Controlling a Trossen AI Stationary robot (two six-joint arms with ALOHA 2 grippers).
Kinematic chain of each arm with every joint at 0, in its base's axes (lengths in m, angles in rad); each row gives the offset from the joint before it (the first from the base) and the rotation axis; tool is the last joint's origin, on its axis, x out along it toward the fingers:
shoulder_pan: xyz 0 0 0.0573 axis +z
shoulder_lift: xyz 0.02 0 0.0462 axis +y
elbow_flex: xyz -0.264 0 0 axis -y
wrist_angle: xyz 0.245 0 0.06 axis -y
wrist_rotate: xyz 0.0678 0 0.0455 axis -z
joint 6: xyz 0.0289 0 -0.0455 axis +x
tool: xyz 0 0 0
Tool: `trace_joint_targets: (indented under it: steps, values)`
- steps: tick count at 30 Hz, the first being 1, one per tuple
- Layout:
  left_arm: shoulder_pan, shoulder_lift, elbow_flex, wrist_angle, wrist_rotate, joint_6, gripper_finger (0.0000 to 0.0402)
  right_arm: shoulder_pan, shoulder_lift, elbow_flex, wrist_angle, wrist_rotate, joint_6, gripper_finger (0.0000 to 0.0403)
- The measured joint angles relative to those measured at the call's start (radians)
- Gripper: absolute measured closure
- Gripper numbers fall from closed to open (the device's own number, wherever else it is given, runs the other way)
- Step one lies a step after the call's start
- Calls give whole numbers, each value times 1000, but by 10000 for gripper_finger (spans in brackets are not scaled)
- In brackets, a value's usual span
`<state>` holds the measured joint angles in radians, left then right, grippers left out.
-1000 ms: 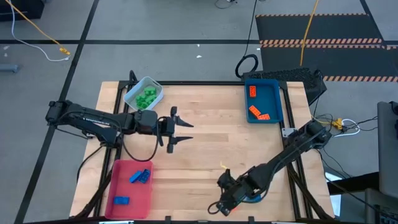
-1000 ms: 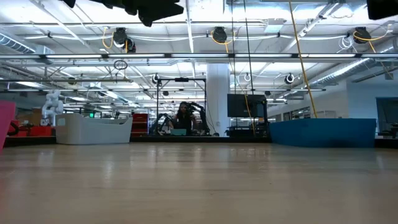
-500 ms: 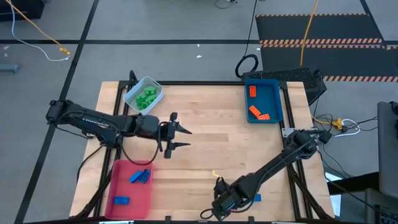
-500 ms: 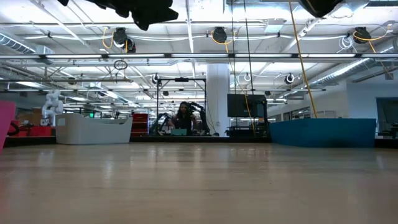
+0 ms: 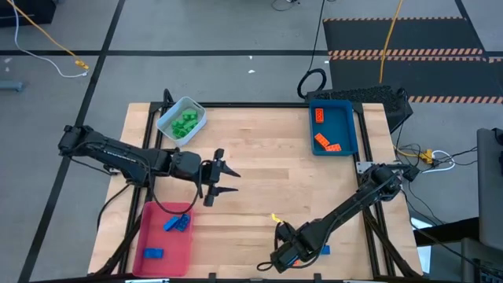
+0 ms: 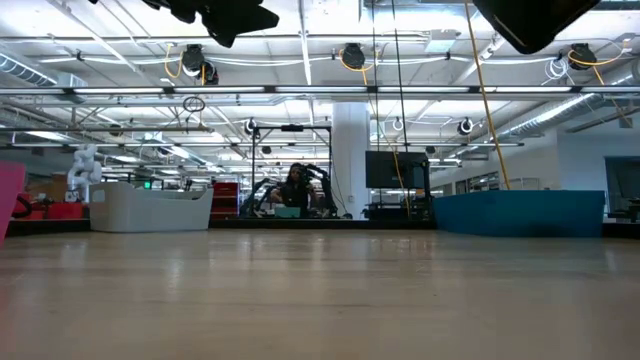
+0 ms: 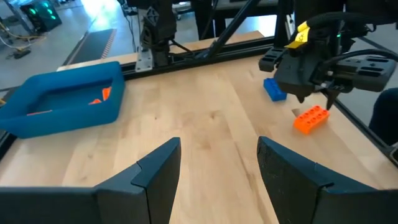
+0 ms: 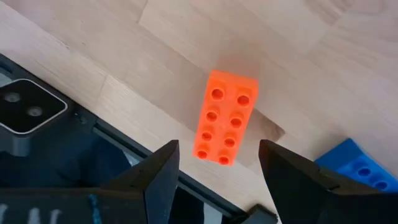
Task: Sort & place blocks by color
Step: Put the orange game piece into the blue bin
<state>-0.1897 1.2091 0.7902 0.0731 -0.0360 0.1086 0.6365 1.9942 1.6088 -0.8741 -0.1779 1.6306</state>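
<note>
right wrist view: right gripper point(image 8: 217, 168), fingers spread wide, hovers over an orange block point(image 8: 224, 116) at the table's point(image 5: 275, 157) six o'clock edge; left gripper point(image 5: 226, 178) waits open at nine o'clock.

We see our right claw point(image 8: 217, 180) spread above an orange block point(image 8: 224, 117) on the counter point(image 8: 298, 56), a blue block point(image 8: 360, 168) beside

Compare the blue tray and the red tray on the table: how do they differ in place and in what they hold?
The blue tray sits at the table's far right corner; the red tray sits at the near left corner. The blue tray holds orange blocks, a mismatch with its own colour, while the red tray holds blue blocks. Both are shallow rectangular trays, and neither gripper is over either one.
</note>
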Motion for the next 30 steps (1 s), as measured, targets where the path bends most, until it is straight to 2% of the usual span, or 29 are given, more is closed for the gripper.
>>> trace_joint_targets:
  steps: [12, 19, 23, 30]
  values:
    - [-42, 0, 0, -49, -2, -50, 190, 21, 0, -51, 61, 47, 8, 188]
    - [-61, 0, 0, -48, -104, -86, 190, 29, 0, -64, 80, 59, -18, 188]
    - [-64, 0, 0, -53, -115, -104, 190, 29, 7, -63, 89, 94, -41, 188]
    - [-75, 0, 0, -86, -116, -112, 190, 30, 58, -63, 119, 41, -47, 188]
